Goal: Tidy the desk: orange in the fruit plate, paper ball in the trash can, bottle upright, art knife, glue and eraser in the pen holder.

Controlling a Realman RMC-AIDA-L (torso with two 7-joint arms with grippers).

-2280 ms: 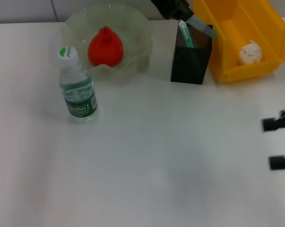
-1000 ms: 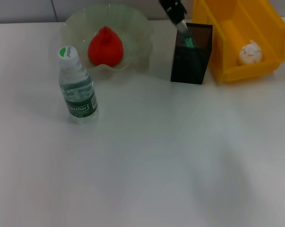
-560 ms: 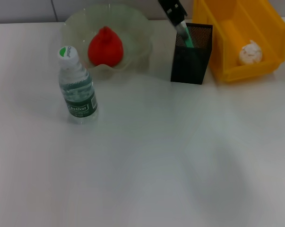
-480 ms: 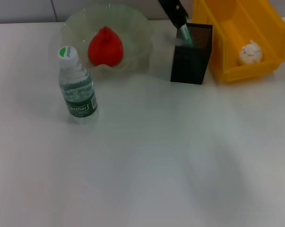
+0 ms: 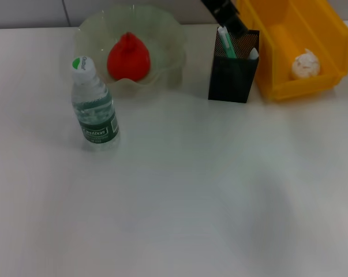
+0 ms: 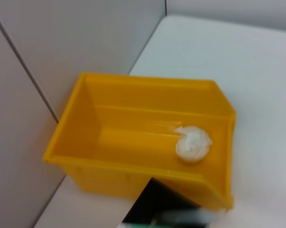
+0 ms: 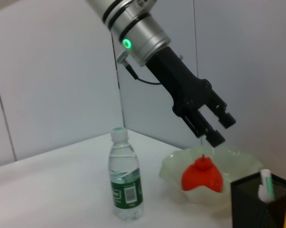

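Observation:
The orange (image 5: 128, 56) lies in the pale-green fruit plate (image 5: 90, 32). The bottle (image 5: 94, 104) stands upright in front of the plate. The paper ball (image 5: 306, 64) rests in the yellow trash can (image 5: 326, 34). A green-and-white stick (image 5: 225, 41) and a white-tipped thing (image 5: 253, 53) stand in the black mesh pen holder (image 5: 231, 75); which is the art knife or the glue I cannot tell. The eraser is hidden. My left gripper (image 5: 231, 22) hangs just above the holder's far rim; in the right wrist view the left gripper (image 7: 219, 128) is open and holds nothing. My right gripper is out of view.
A white desk (image 5: 191, 190) carries everything, and a grey panelled wall (image 7: 48, 71) rises behind it. The trash can (image 6: 133, 133) stands close beside the pen holder (image 6: 164, 204), at the desk's far right corner.
The left gripper lowered a grey-tipped thing into the pen holder and let it go. The right gripper, at the right edge 2.3 s ago, has left the head view.

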